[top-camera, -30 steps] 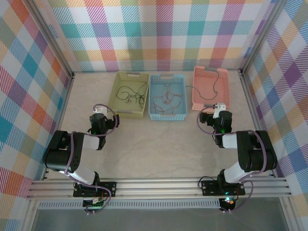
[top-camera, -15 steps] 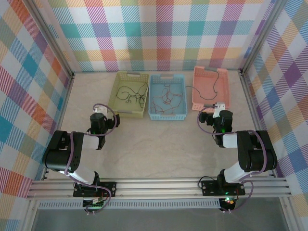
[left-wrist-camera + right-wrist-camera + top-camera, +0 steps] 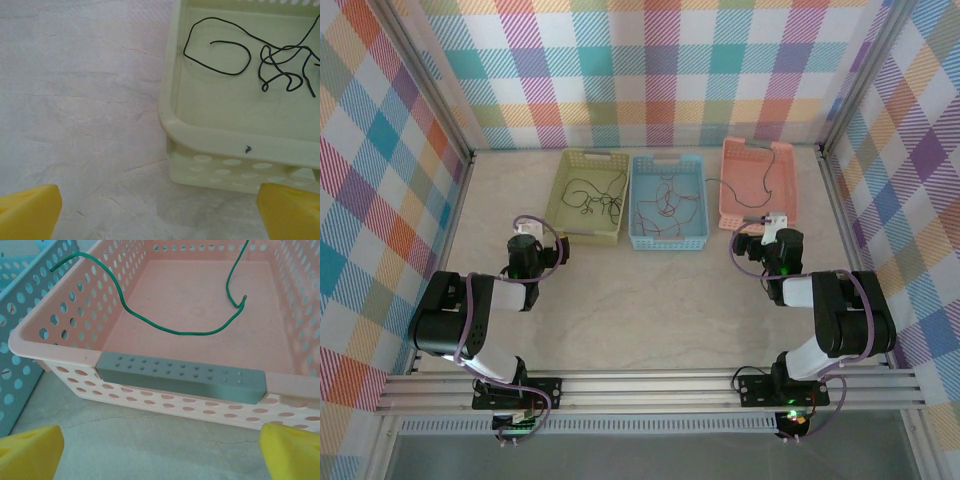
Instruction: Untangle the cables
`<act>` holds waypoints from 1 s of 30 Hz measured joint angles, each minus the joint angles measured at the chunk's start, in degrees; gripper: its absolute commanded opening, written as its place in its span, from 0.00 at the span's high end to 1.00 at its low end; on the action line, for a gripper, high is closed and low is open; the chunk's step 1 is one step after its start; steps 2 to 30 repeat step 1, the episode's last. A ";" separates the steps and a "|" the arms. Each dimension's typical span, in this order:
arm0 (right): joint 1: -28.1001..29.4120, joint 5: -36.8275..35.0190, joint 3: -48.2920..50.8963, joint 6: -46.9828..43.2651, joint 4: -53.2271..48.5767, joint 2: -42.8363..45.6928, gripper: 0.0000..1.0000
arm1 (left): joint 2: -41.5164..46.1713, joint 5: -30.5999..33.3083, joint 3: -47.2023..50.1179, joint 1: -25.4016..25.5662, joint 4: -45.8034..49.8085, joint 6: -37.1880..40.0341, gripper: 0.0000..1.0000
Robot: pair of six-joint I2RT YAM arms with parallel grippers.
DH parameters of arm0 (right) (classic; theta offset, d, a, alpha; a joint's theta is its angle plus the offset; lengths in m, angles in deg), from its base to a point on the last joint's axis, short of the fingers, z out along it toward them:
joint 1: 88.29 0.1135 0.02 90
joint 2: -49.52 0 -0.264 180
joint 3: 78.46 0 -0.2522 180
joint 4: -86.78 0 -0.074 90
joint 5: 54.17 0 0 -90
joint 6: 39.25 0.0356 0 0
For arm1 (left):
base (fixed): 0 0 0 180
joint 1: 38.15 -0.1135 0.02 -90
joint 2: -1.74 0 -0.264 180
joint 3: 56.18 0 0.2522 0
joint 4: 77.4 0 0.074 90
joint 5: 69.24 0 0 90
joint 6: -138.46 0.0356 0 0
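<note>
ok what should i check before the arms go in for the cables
1. Left gripper open and empty: ok.
2. Right gripper open and empty: ok.
3. Green cable wholly inside pink basket: not ok, one end arches over its left wall.
4. Black cable in green basket untangled: not ok, it crosses itself.
5. Wires in blue basket separated: cannot tell, too fine from above.

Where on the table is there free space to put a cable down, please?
The widest bare patch is the middle of the table, in front of the blue basket. A narrower strip lies left of the green basket. The far side is crowded: those two and the pink basket stand close together, with cables inside.
</note>
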State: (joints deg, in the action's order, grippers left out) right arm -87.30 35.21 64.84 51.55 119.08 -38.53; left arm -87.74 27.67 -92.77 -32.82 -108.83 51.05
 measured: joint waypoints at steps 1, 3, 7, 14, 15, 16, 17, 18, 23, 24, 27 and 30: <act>-0.04 0.09 0.00 0.00 0.02 0.00 0.00 | 0.00 -0.02 0.00 0.00 0.02 0.00 0.00; -0.04 0.09 0.00 0.00 0.02 0.00 0.00 | 0.00 -0.02 0.00 0.00 0.02 0.00 0.00; -0.04 0.09 0.00 0.00 0.02 0.00 0.00 | 0.00 -0.02 0.00 0.00 0.02 0.00 0.00; -0.04 0.09 0.00 0.00 0.02 0.00 0.00 | 0.00 -0.02 0.00 0.00 0.02 0.00 0.00; -0.04 0.09 0.00 0.00 0.02 0.00 0.00 | 0.00 -0.02 0.00 0.00 0.02 0.00 0.00; -0.04 0.09 0.00 0.00 0.02 0.00 0.00 | 0.00 -0.02 0.00 0.00 0.02 0.00 0.00; -0.04 0.09 0.00 0.00 0.02 0.00 0.00 | 0.00 -0.02 0.00 0.00 0.02 0.00 0.00; -0.04 0.09 0.00 0.00 0.02 0.00 0.00 | 0.00 -0.02 0.00 0.00 0.02 0.00 0.00; -0.04 0.09 0.00 0.00 0.02 0.00 0.00 | 0.00 -0.02 0.00 0.00 0.02 0.00 0.00; -0.04 0.09 0.00 0.00 0.02 0.00 0.00 | 0.00 -0.02 0.00 0.00 0.02 0.00 0.00; -0.04 0.09 0.00 0.00 0.02 0.00 0.00 | 0.00 -0.02 0.00 0.00 0.02 0.00 0.00; -0.04 0.09 0.00 0.00 0.02 0.00 0.00 | 0.00 -0.02 0.00 0.00 0.02 0.00 0.00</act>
